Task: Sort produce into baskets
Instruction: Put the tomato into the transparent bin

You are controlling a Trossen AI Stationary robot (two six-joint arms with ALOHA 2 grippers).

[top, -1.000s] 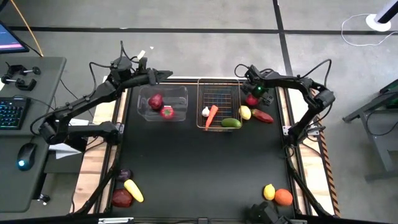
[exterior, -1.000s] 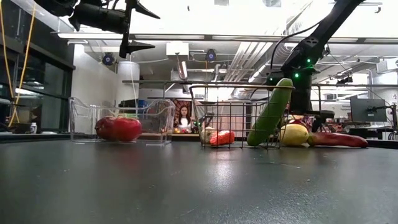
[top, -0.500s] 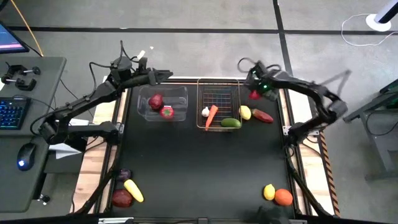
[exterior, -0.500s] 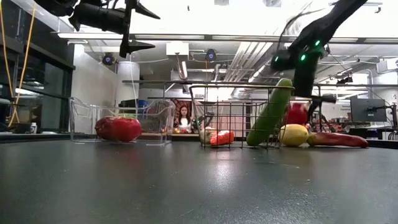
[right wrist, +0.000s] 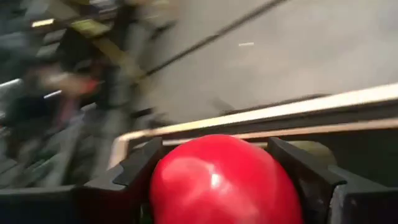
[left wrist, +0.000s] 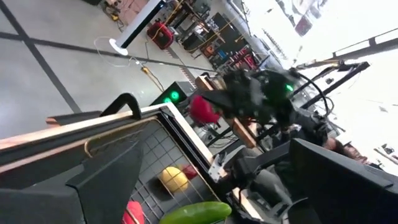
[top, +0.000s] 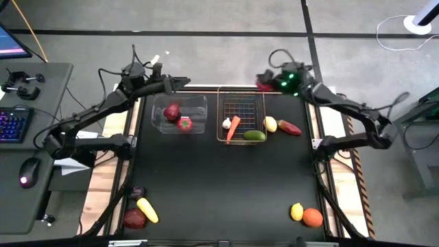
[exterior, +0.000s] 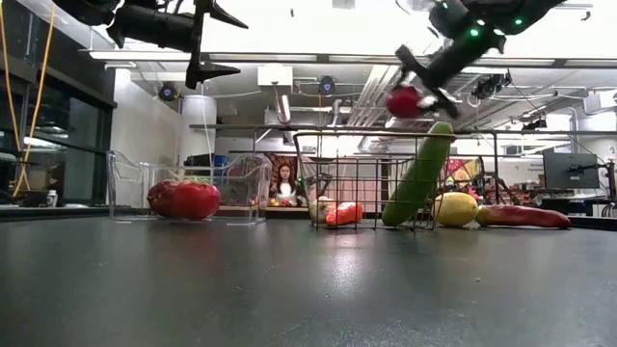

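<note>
Above the wire basket (top: pixel 241 115), the right gripper (exterior: pixel 410 94) holds a red apple (exterior: pixel 402 100)

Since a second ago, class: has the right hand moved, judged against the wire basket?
Yes. The right hand, shut on a red apple, has risen from beside the wire basket to above its far right corner.

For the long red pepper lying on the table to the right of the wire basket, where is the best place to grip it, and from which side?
Grip the long red pepper at its middle, coming from straight above with the fingers across its narrow width. It lies flat on the black table, and the yellow lemon beside it sits close to one end, so the middle looks freest.
</note>
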